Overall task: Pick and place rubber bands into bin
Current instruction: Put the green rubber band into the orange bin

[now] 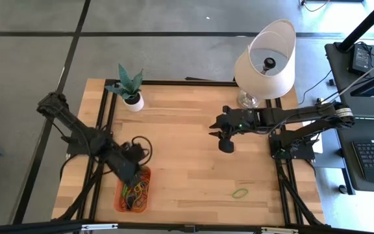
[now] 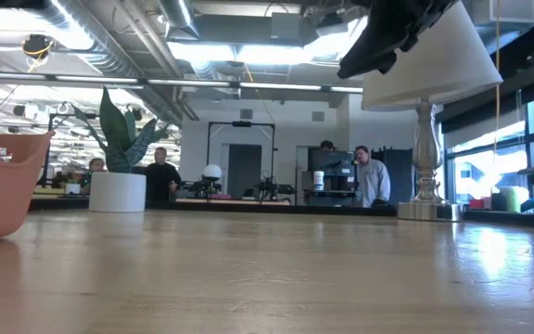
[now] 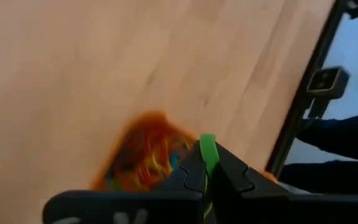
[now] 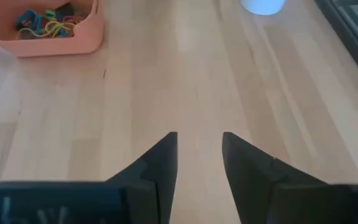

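Green band pinched over the bin, one more loose on the table.

Left gripper (image 3: 207, 177), jaws pressed on a green rubber band (image 3: 207, 149), hangs above the orange bin (image 1: 134, 192) at the table's near-left corner. Another green band (image 1: 240, 193) lies flat near the front edge, long axis along it; light, limp, likely best nipped on one strand. Right gripper (image 4: 199, 155) is spread, empty, mid-table.

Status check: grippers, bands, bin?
Left gripper shut on green band, above bin. Right gripper open, empty, mid-table. One green loop left on table.
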Tool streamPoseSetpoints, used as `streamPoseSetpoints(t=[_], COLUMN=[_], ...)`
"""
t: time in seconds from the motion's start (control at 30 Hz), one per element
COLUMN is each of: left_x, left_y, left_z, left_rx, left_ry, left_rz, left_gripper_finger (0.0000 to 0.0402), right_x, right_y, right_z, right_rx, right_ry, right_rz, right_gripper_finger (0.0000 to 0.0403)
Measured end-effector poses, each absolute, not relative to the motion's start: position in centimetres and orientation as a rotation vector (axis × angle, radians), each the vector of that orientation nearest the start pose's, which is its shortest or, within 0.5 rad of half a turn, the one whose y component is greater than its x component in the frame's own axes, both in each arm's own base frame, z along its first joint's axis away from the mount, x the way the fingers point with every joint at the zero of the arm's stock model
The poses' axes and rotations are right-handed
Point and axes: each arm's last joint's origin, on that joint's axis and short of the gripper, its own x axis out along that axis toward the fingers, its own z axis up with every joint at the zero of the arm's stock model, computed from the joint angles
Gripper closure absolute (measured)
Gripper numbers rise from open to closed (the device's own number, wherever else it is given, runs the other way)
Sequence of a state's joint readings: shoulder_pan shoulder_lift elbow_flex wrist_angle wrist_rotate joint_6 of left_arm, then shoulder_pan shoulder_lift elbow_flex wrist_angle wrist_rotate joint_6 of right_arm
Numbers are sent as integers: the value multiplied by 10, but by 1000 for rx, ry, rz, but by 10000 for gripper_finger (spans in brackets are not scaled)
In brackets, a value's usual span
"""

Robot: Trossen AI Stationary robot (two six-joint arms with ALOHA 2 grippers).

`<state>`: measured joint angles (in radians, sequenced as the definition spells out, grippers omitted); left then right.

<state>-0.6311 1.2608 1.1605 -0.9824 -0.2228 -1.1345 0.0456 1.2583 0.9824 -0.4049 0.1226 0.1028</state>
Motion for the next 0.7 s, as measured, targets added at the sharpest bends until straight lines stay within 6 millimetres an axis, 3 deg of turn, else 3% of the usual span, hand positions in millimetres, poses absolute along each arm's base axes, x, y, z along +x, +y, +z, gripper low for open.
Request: streamPoseSetpoints(t=[0.33, 0.53, 0.7], left_x=[185, 194, 197], left_y=[-175, -192, -197], left_z=[228, 194, 177], left_rx=[-737, -690, -686], left_ry=[1165, 1255, 1317], left_rz=[305, 359, 402], left_gripper_finger=[398, 397, 377], right_x=[268, 269, 270], right_y=[7, 6, 6], right_z=[281, 283, 285], right_rx=[73, 88, 101], right_ry=[638, 615, 592], right_rz=[-122, -129, -130], right_gripper_finger=[272, 272, 272])
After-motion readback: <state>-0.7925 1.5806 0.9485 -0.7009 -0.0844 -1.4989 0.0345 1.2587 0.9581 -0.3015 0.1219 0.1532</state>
